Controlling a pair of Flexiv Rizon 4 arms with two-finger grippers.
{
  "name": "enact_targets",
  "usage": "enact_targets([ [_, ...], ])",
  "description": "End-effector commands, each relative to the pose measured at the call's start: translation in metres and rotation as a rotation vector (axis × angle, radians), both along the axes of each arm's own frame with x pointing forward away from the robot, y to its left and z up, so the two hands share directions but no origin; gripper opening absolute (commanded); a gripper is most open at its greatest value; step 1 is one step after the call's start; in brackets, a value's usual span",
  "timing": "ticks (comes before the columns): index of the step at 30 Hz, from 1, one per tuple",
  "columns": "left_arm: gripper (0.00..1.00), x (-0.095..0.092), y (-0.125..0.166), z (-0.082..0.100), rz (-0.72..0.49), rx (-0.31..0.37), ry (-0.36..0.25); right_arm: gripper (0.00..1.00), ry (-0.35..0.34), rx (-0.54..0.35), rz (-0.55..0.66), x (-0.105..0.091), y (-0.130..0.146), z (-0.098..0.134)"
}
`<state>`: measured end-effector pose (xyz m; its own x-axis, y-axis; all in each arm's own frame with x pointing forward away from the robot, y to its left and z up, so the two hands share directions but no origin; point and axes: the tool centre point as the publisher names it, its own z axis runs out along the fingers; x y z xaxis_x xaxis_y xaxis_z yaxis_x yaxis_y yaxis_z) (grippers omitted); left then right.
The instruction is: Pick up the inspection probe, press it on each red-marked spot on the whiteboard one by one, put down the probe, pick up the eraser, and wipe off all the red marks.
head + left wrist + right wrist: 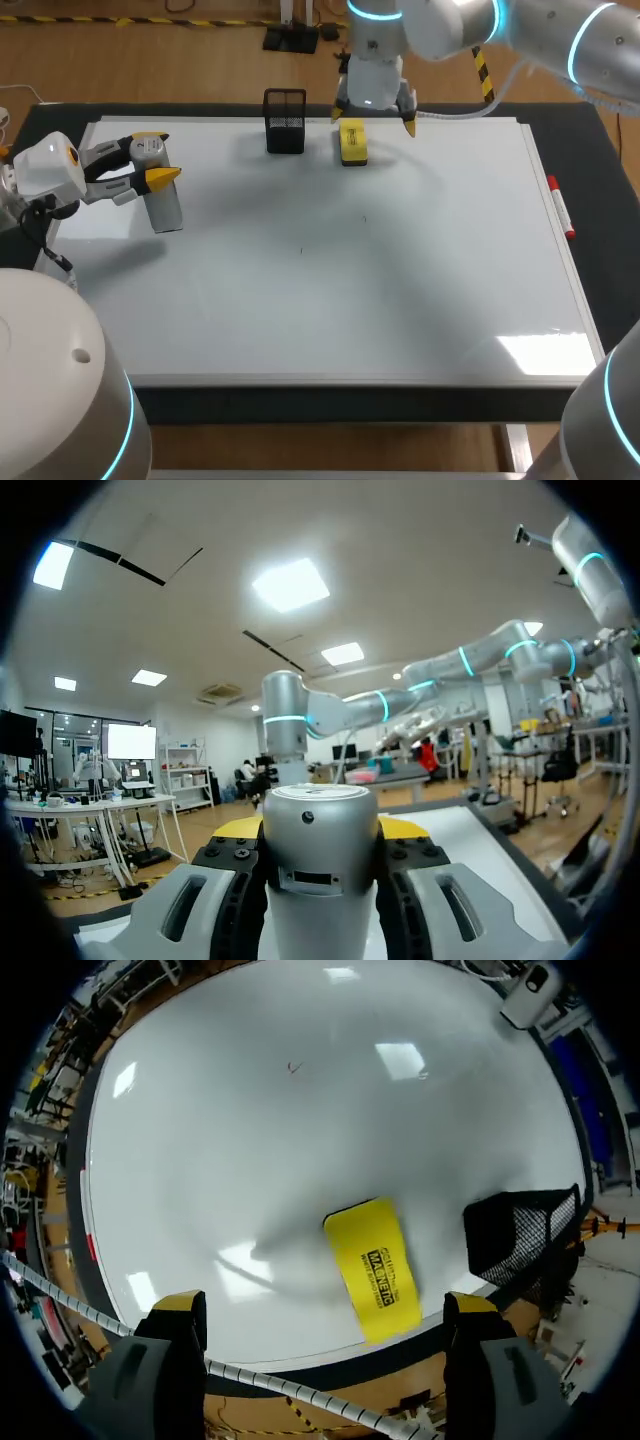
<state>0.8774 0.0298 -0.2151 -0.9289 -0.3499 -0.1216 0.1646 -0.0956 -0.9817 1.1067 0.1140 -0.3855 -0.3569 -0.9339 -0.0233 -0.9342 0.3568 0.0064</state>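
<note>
My left gripper (158,158) is shut on the inspection probe (165,205), a silver-white cylinder held over the whiteboard's (420,300) left part. In the left wrist view the probe (320,870) stands between the yellow-tipped fingers (405,828). The yellow eraser (352,141) lies on the board at its far edge. My right gripper (372,122) hangs open just above it, touching nothing. The right wrist view has the eraser (375,1265) lying below and between the wide-apart fingers (180,1305). A small red mark (293,1066) shows near the board's middle, and a faint mark (301,250) is also on the board.
A black mesh holder (285,121) stands on the board's far edge, left of the eraser, and shows beside the eraser as the mesh holder (520,1235) in the right wrist view. A red marker (560,208) lies along the board's right edge.
</note>
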Motion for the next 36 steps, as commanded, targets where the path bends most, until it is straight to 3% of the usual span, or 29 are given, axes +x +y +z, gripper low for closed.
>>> enact_targets([
  [1,0.00,-0.001,0.000,0.001,0.001,-0.001,-0.001,1.00,0.039,0.081,-0.139,0.003,-0.010,0.013],
  [8,0.00,-0.001,0.000,0.001,0.001,-0.001,-0.001,1.00,0.053,0.180,-0.348,0.008,-0.025,0.034],
  [14,0.00,-0.001,0.000,0.001,0.001,-0.001,-0.001,1.00,0.057,0.325,-0.533,0.010,-0.038,0.048],
  [26,0.00,-0.001,0.000,0.001,0.001,-0.001,-0.001,1.00,0.044,0.588,-0.730,-0.001,-0.065,0.085],
  [36,0.00,-0.001,0.000,0.001,0.001,-0.001,-0.001,1.00,0.027,0.666,-0.788,-0.005,-0.077,0.105],
])
